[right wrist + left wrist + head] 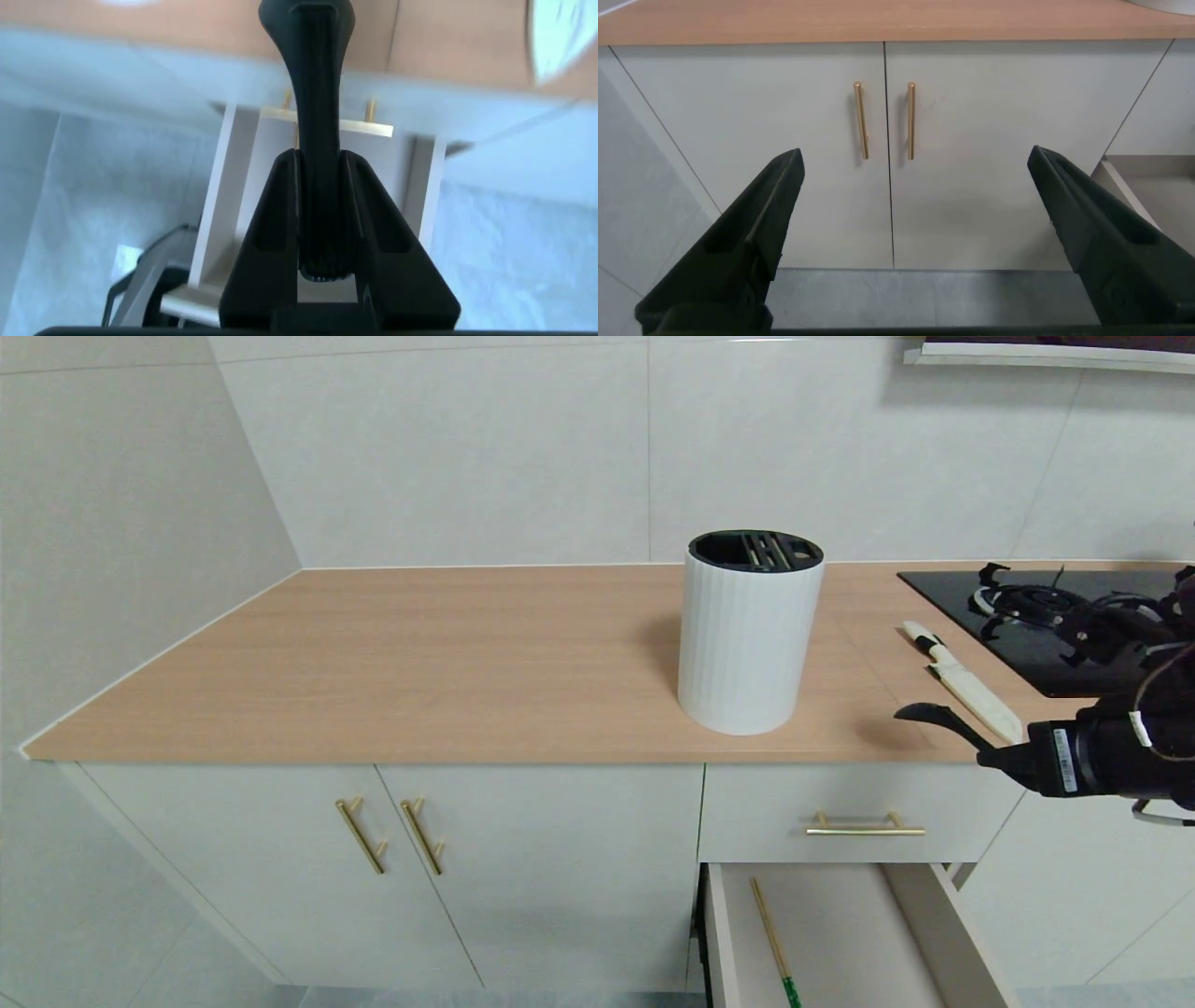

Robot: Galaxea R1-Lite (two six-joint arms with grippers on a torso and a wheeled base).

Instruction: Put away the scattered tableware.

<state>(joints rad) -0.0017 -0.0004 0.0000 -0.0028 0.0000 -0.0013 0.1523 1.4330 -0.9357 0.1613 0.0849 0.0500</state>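
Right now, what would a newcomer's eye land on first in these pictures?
The tall white ribbed holder with a black slotted top stands alone on the wooden counter. To its right, the right gripper is shut on a black utensil held over the counter's front edge, near a knife lying beside the stove. Below, an open drawer holds chopsticks.

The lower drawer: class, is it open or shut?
Open. The lower drawer juts out beneath the shut upper drawer, with a chopstick lying inside.
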